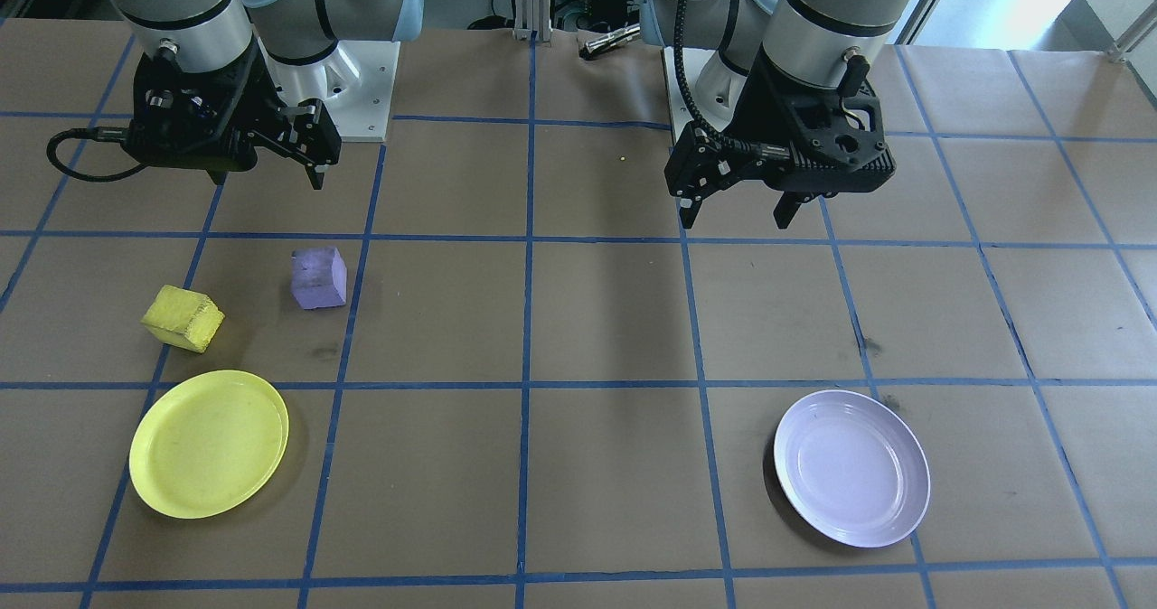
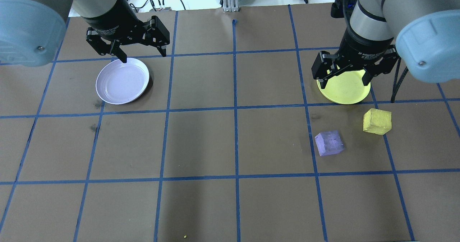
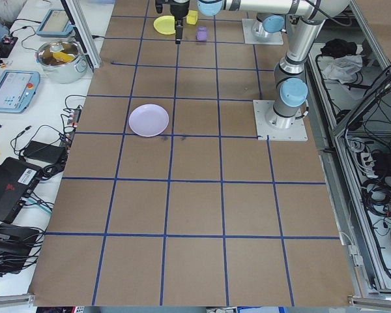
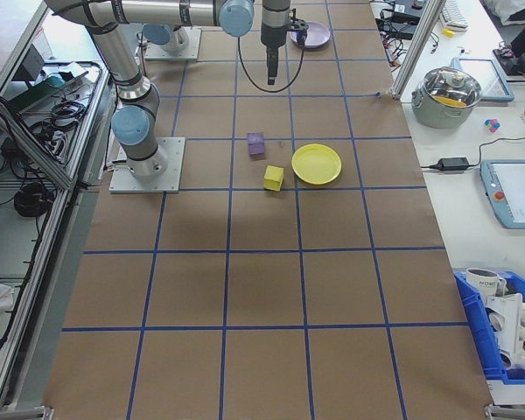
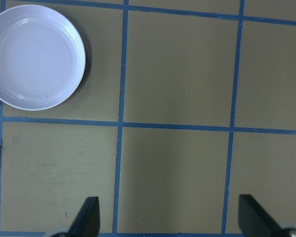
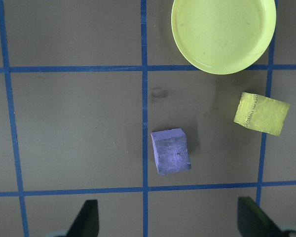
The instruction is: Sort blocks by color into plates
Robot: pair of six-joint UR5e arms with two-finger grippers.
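The left hand (image 2: 138, 51) hangs above the counter (image 2: 233, 141) with its fingers spread wide apart, gripping nothing; the lavender plate (image 2: 122, 83) lies just below and in front of it. The right hand (image 2: 343, 77) is likewise spread wide and empty, hovering behind the yellow plate (image 2: 345, 91), with the yellow block (image 2: 376, 121) and purple block (image 2: 329, 143) on the counter below it, close together but apart. The right wrist view shows most of the yellow plate (image 6: 223, 33) and both the purple block (image 6: 170, 151) and yellow block (image 6: 261, 113) beneath the open fingertips (image 6: 86, 217), while the overhead view hides part of that plate behind the hand. The left wrist view shows only the lavender plate (image 5: 36, 56).
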